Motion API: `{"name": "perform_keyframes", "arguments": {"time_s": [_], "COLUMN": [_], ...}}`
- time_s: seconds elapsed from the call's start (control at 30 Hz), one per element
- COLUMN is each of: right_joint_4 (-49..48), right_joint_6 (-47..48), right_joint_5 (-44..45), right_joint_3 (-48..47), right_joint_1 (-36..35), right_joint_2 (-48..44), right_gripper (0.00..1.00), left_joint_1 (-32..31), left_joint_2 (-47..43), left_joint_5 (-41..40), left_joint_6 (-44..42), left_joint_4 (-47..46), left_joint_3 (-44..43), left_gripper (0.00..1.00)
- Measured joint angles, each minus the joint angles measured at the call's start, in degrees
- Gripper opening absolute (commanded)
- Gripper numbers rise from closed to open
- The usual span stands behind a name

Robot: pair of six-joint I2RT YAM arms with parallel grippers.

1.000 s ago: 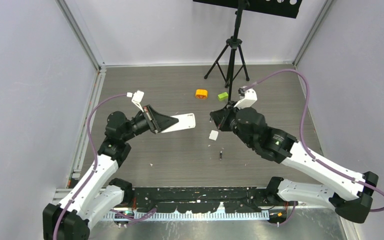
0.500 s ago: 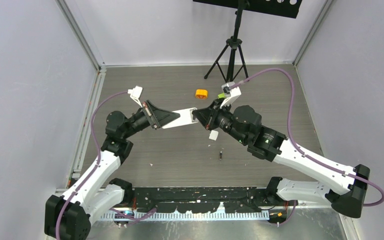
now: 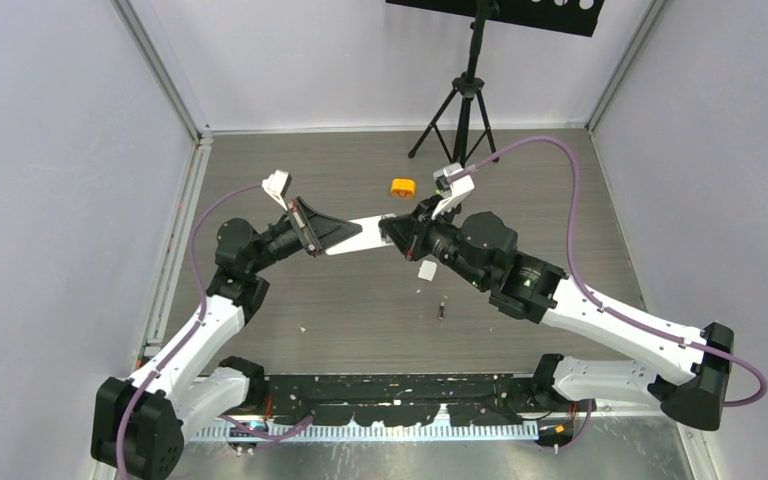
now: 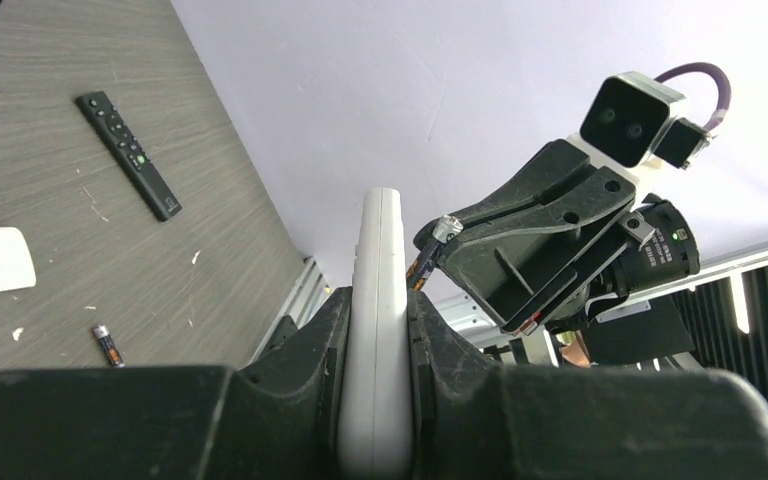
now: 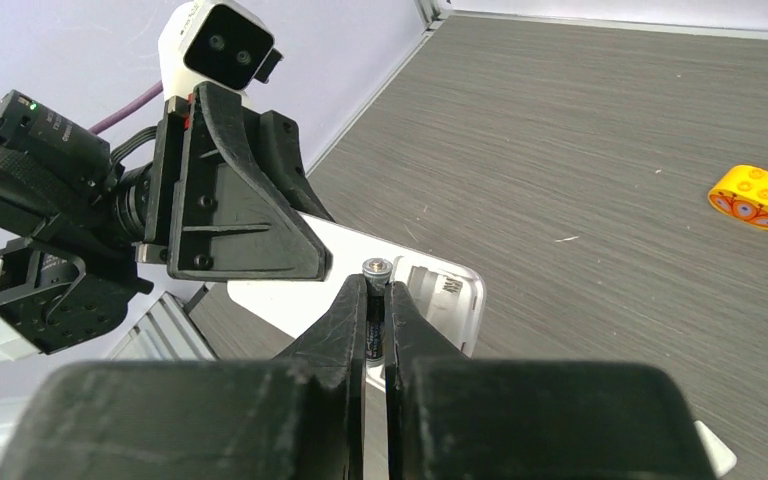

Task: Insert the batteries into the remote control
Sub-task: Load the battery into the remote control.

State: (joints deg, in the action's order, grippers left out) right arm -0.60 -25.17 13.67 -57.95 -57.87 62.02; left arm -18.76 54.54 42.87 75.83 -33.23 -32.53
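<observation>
My left gripper (image 3: 345, 238) is shut on a white remote (image 3: 364, 232) and holds it above the table, free end pointing right. In the left wrist view the remote (image 4: 380, 260) stands edge-on between the jaws. My right gripper (image 3: 397, 232) is shut on a dark battery (image 5: 376, 268), whose metal tip sits at the remote's open battery compartment (image 5: 440, 290). The left wrist view shows that battery (image 4: 423, 265) touching the remote's side. Another battery (image 3: 442, 311) lies on the table and also shows in the left wrist view (image 4: 107, 345).
A white battery cover (image 3: 427, 270) lies on the table under the right wrist. An orange block (image 3: 403, 187) sits further back. A black remote (image 4: 128, 155) lies on the table. A tripod (image 3: 463, 110) stands at the back.
My right gripper has moved left with the battery, from a gap away to the remote's free end. My left gripper has kept the remote roughly in place.
</observation>
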Motion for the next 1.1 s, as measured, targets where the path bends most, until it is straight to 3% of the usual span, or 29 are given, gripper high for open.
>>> {"name": "perform_keyframes", "arguments": {"time_s": [0.6,0.67,0.83,1.1], "right_joint_4": [-1.7,-1.5,-1.5,-1.6], "right_joint_6": [2.6,2.6,3.3,4.0], "right_joint_5": [3.8,3.6,1.7,0.2], "right_joint_3": [1.8,1.8,1.8,1.8], "right_joint_1": [-0.9,-0.9,-0.9,-0.9], "right_joint_2": [-1.1,-1.1,-0.6,-0.5], "right_gripper": [0.04,0.06,0.25,0.29], "left_joint_1": [0.0,0.0,0.0,0.0], "left_joint_2": [0.6,0.7,0.8,1.8], "left_joint_5": [0.7,0.7,0.8,0.9], "left_joint_6": [2.3,2.3,3.0,5.1], "left_joint_4": [-1.3,-1.7,-1.9,-3.4], "left_joint_3": [0.0,0.0,0.0,0.0], "left_gripper": [0.00,0.00,0.00,0.00]}}
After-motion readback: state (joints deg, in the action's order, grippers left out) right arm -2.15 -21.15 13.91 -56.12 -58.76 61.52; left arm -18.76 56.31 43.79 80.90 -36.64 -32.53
